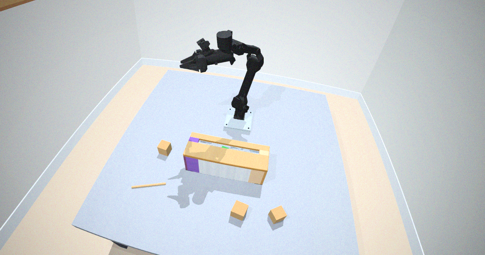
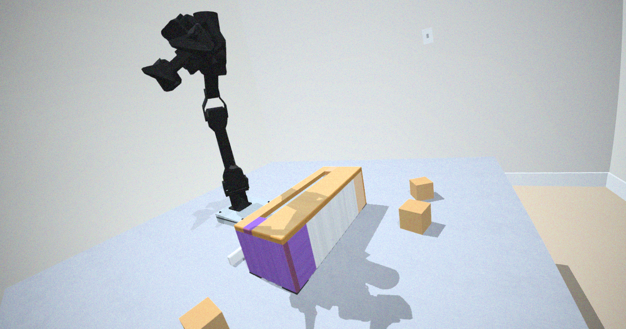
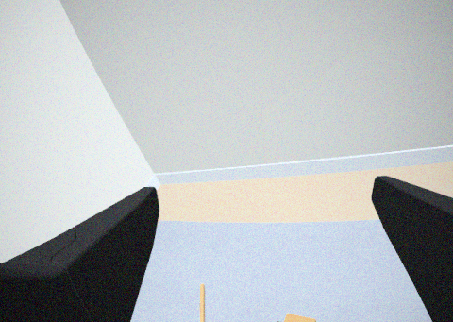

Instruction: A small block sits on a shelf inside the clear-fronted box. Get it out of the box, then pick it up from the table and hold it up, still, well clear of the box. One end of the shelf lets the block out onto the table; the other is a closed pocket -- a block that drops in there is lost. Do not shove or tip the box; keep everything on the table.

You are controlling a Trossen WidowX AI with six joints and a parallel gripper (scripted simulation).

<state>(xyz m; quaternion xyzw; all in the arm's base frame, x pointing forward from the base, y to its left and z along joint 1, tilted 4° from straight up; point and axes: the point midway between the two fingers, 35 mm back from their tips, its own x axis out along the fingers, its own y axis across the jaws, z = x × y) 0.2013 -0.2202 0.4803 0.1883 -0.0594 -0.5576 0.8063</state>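
The long tan-topped box stands mid-table, with a clear front, a purple end on the left and a tan end on the right. Through the slot in its top a small green block shows on the shelf, near the middle. My gripper is open and empty. It hangs high above the far left of the mat, well away from the box, and points down and outward.
A thin wooden stick lies left of the box. A tan cube sits by the purple end. Two more cubes lie in front. The arm's base stands behind the box.
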